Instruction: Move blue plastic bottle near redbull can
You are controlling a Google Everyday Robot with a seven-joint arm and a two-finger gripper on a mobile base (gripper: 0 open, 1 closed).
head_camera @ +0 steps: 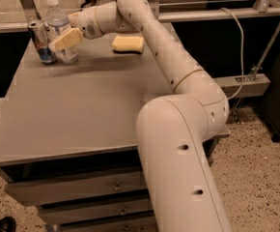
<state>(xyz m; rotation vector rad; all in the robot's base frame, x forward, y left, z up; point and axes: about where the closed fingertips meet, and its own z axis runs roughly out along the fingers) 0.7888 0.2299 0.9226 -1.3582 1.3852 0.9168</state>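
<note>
**Hand around the bottle at the table's far left corner**

Closest to the camera, the robot's thick cream arm [178,168] rises from the bottom edge, bends at a bulky joint over the right side of the grey table [72,110], and reaches away toward the far left corner. Beneath the table's front edge sit drawers [82,190], and a speckled floor [256,168] shows at the right. The broad middle of the table lies in front of everything else.

Farther back, a yellow sponge [128,43] lies flat just right of the arm's wrist. Left of it, the hand [60,42] is open around the lower body of the blue plastic bottle [58,21]; one pale finger [70,36] slants across the bottle's front, while the other is hidden behind it. The bottle stands upright on the table with its white cap at the top. The redbull can [39,45] stands upright just beside it on the left, near the table's far left corner, shorter than the bottle.
</note>
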